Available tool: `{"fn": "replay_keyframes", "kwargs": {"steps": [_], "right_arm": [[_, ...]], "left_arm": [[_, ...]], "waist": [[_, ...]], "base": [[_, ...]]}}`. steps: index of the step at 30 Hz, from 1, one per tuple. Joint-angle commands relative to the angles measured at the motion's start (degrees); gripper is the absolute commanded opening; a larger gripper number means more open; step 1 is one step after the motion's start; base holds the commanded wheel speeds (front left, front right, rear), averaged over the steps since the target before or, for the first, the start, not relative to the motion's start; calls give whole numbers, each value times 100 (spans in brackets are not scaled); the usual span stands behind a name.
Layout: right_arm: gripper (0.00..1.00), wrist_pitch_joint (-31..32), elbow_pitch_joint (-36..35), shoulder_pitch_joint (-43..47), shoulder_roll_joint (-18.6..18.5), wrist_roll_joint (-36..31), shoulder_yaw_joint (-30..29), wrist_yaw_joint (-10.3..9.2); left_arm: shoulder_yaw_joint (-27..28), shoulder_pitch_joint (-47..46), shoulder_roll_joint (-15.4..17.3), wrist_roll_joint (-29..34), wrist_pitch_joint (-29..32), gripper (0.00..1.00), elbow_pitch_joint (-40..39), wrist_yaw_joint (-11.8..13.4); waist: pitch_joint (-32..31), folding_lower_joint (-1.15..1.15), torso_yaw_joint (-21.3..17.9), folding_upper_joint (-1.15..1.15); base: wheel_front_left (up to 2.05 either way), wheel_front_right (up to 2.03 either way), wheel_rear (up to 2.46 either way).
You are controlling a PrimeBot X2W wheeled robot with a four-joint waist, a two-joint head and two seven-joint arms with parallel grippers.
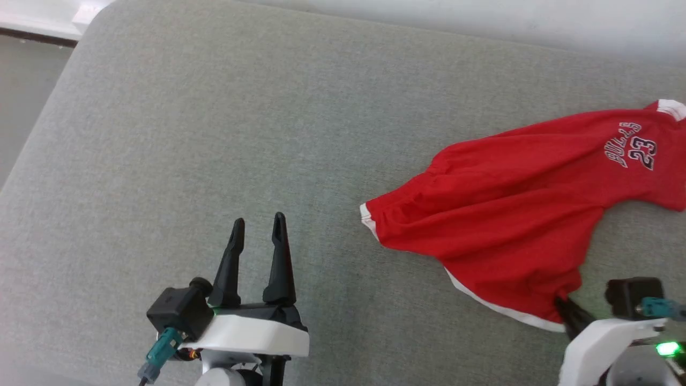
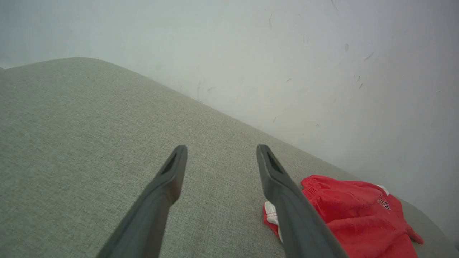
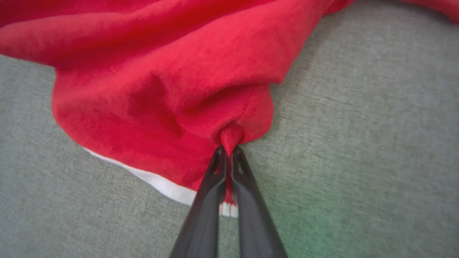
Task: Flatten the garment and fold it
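Note:
The garment (image 1: pixel 514 214) is red and short-sleeved, with white trim and a white "23" print, lying rumpled on the right half of a grey cushion. My right gripper (image 1: pixel 563 304) is at its near hem, and the right wrist view shows that gripper (image 3: pixel 227 152) shut on a pinch of the garment (image 3: pixel 172 82) beside the white stripe. My left gripper (image 1: pixel 258 228) hovers open over bare cushion, well left of the garment. In the left wrist view the open left gripper (image 2: pixel 221 154) has nothing between its fingers, and the garment (image 2: pixel 344 211) lies just right of its right finger.
The grey fabric cushion (image 1: pixel 187 134) spreads across the head view, its rounded left edge dropping off toward the floor at the far left. A pale wall (image 2: pixel 287 53) runs along its far side. Bare cushion lies left of and beyond the garment.

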Motion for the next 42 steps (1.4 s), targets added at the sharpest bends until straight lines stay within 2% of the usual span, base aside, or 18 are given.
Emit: {"fn": "replay_keyframes", "kwargs": {"steps": [1,5,11,15,19,20,21,25,29,31,35,42], "right_arm": [[0,10,-5,-19,14,-43,-76,-10],[0,47,-360,-120,4,-73,-511,-10],[0,294,-867,-36,35,-84,-1658,-10],[0,660,-796,319,76,-248,-2288,-10],[0,785,-417,618,94,-592,-2555,-10],[23,707,-301,616,97,-660,-2565,-10],[100,561,-204,577,101,-731,-2580,-10],[100,32,-81,311,120,-714,-2466,-10],[100,-312,-565,-113,126,-527,-2056,-10],[100,-367,-813,-354,9,-464,-1639,-10],[100,-187,-837,-986,-352,-246,-719,-10],[100,556,177,-2184,-1015,276,900,-10]], "left_arm": [[11,21,-20,-15,-18,100,3,36],[40,70,-10,-18,-22,100,9,44],[53,161,71,-33,60,100,-17,74],[35,241,126,-66,180,100,-34,88],[12,336,173,-103,309,100,-59,110],[8,355,188,-108,337,100,-66,116],[1,373,202,-113,370,100,-73,121],[-31,432,248,-119,464,100,-110,137],[-56,475,270,-127,505,100,-164,149],[-75,477,272,-126,515,100,-184,151],[-133,397,250,-132,501,100,-184,123],[-276,164,155,-168,397,100,-28,51]], "waist": [[-95,0,-108,0],[-285,0,-332,0],[-477,0,-605,0],[-567,0,-672,0],[-642,0,-678,0],[-662,0,-679,0],[-676,0,-678,0],[-775,0,-657,0],[-834,0,-635,0],[-820,0,-620,0],[-684,0,-567,0],[-384,0,-303,0]], "base": [[0,0,0],[0,0,0],[0,0,0],[0,0,0],[0,0,0],[0,0,0],[0,0,0],[0,0,0],[0,0,0],[0,0,0],[0,0,0],[0,0,0]]}}
